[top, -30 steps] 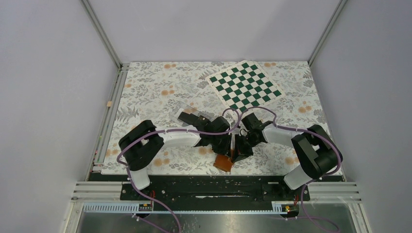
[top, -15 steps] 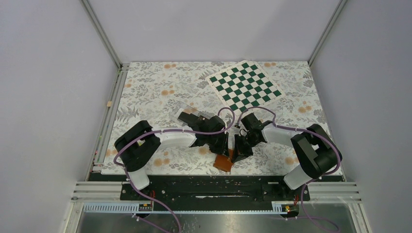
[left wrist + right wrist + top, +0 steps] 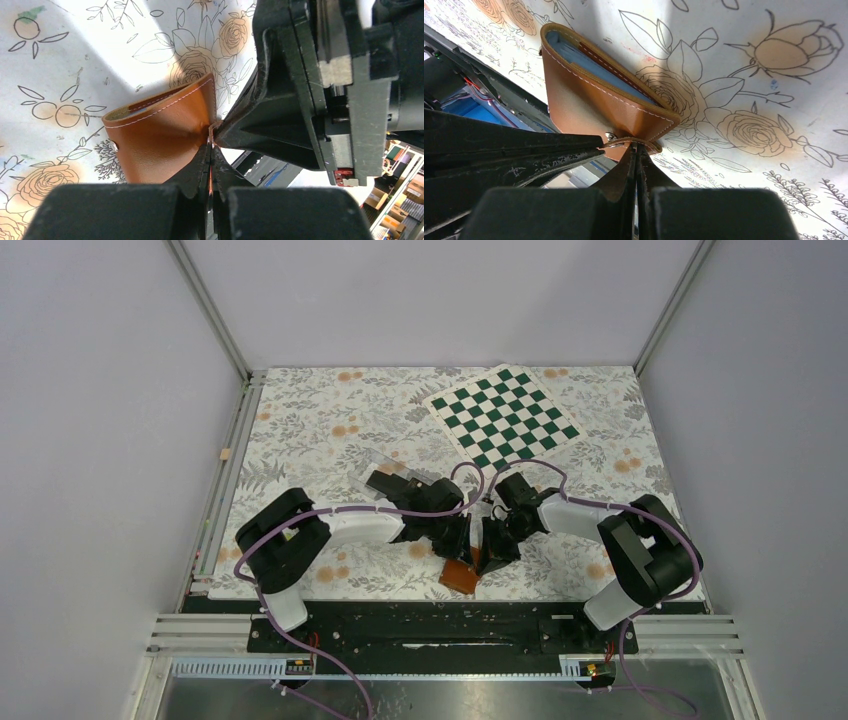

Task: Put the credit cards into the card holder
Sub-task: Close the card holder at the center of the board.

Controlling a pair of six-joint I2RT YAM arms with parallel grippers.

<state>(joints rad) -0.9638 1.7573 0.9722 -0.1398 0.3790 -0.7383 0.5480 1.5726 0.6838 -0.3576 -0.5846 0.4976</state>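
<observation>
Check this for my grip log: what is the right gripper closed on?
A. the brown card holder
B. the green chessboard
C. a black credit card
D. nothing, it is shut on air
A: in the right wrist view, the right gripper has its fingertips pinched together on the tabbed edge of the card holder, which is lifted at that end off the floral cloth.

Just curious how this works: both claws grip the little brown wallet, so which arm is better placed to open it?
Likely the right gripper: it pinches the snap tab of the card holder, while the left gripper only clamps a cover edge.
</observation>
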